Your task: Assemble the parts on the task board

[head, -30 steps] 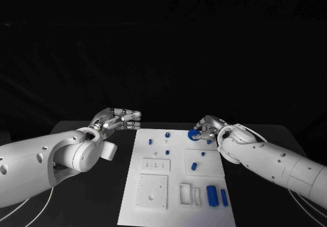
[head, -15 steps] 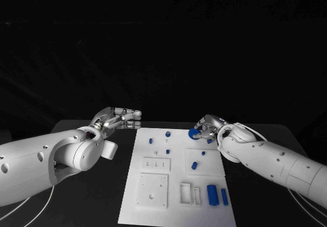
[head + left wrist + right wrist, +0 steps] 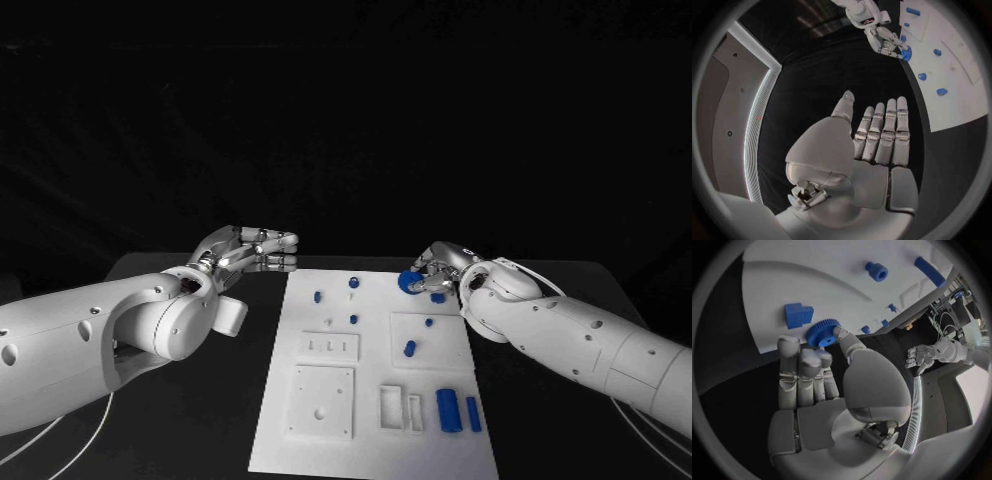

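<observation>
The white task board (image 3: 325,400) lies lengthwise in the middle of the table. My right hand (image 3: 440,270) hovers at the board's far right corner and pinches a blue gear (image 3: 411,283) between thumb and finger; the gear (image 3: 822,333) hangs just beside a blue block (image 3: 798,315) on the board. My left hand (image 3: 253,250) stays off the board's far left corner, above the black table, holding nothing; its fingers (image 3: 882,132) lie straight side by side with the thumb apart. Small blue parts (image 3: 353,285) stand on the board's far half.
Two blue cylinders (image 3: 449,411) lie side by side near the board's right front, beside two narrow slots (image 3: 392,408). A square plate with holes and a small slotted plate (image 3: 330,347) sit on the left half. Black table (image 3: 173,420) surrounds the board.
</observation>
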Robot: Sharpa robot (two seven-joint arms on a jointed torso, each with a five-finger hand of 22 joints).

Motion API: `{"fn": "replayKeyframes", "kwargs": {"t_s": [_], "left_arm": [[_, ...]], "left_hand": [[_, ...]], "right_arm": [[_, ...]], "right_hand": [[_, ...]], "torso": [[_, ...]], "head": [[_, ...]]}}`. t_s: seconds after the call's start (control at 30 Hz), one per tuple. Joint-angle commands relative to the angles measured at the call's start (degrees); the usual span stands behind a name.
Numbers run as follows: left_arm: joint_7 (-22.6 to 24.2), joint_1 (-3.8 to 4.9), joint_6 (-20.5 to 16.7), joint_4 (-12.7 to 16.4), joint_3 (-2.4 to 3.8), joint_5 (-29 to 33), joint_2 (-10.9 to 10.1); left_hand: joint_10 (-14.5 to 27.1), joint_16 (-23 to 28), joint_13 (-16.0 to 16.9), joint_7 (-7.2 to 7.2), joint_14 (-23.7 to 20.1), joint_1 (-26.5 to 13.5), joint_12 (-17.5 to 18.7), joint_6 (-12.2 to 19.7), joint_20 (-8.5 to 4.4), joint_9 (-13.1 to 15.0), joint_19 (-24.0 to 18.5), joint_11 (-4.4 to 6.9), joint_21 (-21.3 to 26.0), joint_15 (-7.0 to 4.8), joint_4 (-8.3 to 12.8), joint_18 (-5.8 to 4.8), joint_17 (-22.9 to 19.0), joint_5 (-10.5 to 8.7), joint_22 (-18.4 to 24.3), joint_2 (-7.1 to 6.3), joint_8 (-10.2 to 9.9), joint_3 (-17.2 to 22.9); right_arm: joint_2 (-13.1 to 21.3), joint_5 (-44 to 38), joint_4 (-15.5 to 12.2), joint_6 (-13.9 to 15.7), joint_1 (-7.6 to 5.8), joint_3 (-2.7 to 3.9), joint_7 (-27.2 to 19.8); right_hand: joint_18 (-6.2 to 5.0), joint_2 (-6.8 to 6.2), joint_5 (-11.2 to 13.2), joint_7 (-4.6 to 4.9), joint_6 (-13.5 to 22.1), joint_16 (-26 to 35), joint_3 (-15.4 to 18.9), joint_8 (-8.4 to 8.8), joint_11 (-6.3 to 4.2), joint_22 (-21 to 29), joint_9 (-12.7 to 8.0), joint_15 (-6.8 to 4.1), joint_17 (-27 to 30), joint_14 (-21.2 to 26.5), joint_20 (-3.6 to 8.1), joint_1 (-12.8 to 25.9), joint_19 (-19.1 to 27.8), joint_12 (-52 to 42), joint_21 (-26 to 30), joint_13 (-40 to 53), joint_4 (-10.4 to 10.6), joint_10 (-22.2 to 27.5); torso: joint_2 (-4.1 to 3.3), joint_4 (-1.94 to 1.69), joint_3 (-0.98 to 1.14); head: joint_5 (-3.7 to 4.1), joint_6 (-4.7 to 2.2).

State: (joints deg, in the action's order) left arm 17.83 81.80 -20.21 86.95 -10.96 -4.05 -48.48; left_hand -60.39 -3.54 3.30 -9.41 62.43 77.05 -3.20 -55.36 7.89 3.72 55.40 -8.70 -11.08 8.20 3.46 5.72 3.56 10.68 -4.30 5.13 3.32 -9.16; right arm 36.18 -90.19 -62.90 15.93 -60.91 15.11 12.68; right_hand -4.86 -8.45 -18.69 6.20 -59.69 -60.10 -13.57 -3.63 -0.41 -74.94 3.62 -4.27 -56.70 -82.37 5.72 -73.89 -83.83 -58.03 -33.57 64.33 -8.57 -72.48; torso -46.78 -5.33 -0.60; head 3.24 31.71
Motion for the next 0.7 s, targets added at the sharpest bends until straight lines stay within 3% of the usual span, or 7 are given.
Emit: {"fn": "replayKeyframes", "kwargs": {"t_s": [0.03, 0.2, 0.37, 0.7], "left_arm": [[0.29, 0.05, 0.63, 0.05, 0.02, -0.35, 0.13], [0.31, 0.05, 0.61, 0.05, 0.01, -0.35, 0.11], [0.30, 0.05, 0.62, 0.08, 0.01, -0.35, 0.09], [0.33, 0.06, 0.51, 0.13, 0.01, -0.33, 0.01]], "left_hand": [[-0.38, -0.22, 0.04, 0.07, 0.27, -0.01, -0.28, 0.35, -0.28, 0.07, 0.07, -0.02, -0.34, 0.05, 0.21, -0.83, 0.09, 0.18, 0.08, 0.49, 0.25, 0.08], [-0.38, -0.22, 0.04, 0.07, 0.27, -0.01, -0.28, 0.35, -0.28, 0.07, 0.07, -0.02, -0.34, 0.05, 0.21, -0.83, 0.09, 0.18, 0.08, 0.49, 0.25, 0.08], [-0.38, -0.22, 0.04, 0.07, 0.27, -0.01, -0.28, 0.35, -0.28, 0.07, 0.07, -0.02, -0.34, 0.05, 0.21, -0.83, 0.09, 0.18, 0.08, 0.49, 0.25, 0.08], [-0.38, -0.23, 0.03, 0.06, 0.28, -0.10, -0.28, 0.35, -0.27, 0.07, 0.08, -0.03, -0.34, 0.05, 0.24, -0.83, 0.09, 0.23, 0.08, 0.53, 0.26, 0.05]], "right_arm": [[0.04, -1.51, -0.16, -1.26, 0.16, -0.08, 0.62], [0.01, -1.62, -0.51, 0.34, 0.16, -0.08, 0.45], [0.13, -1.90, -1.26, 1.95, 0.16, -0.08, 0.09], [0.96, -5.22, -6.76, 5.77, 0.15, -0.07, -0.17]], "right_hand": [[-0.93, -0.01, -0.23, -0.08, 0.02, -0.33, -0.28, 0.09, 0.07, -0.47, 0.05, -0.07, -0.12, -0.30, -0.21, 0.33, -2.89, -0.40, -0.43, 0.15, -0.49, -0.39], [-0.79, 0.25, 0.72, -0.46, -2.22, -0.49, -4.64, 0.12, -0.23, -1.05, 0.08, -0.28, -0.43, -0.34, -0.02, 1.24, -2.94, -1.34, -0.93, 0.94, -2.07, -0.84], [-0.40, 0.70, 1.30, -1.28, -5.31, -0.46, -8.21, 0.06, -0.78, -1.51, 0.20, -0.65, -0.48, -0.34, 0.32, 2.14, -2.95, -1.76, -1.62, 1.38, -2.33, -1.09], [-0.08, 0.35, 0.67, -1.55, -6.29, -0.46, -9.36, 0.05, -0.97, -2.25, 0.19, -0.82, -0.56, -0.41, 0.55, 2.96, -3.08, -2.15, -3.14, 1.84, -2.35, -1.59]], "torso": [[0.02, -0.06, 0.00], [0.05, -0.07, 0.01], [0.08, -0.02, -0.01], [0.14, 0.06, -0.04]], "head": [[0.07, 0.04], [0.03, 0.01], [0.01, -0.09], [-0.17, -0.45]]}}
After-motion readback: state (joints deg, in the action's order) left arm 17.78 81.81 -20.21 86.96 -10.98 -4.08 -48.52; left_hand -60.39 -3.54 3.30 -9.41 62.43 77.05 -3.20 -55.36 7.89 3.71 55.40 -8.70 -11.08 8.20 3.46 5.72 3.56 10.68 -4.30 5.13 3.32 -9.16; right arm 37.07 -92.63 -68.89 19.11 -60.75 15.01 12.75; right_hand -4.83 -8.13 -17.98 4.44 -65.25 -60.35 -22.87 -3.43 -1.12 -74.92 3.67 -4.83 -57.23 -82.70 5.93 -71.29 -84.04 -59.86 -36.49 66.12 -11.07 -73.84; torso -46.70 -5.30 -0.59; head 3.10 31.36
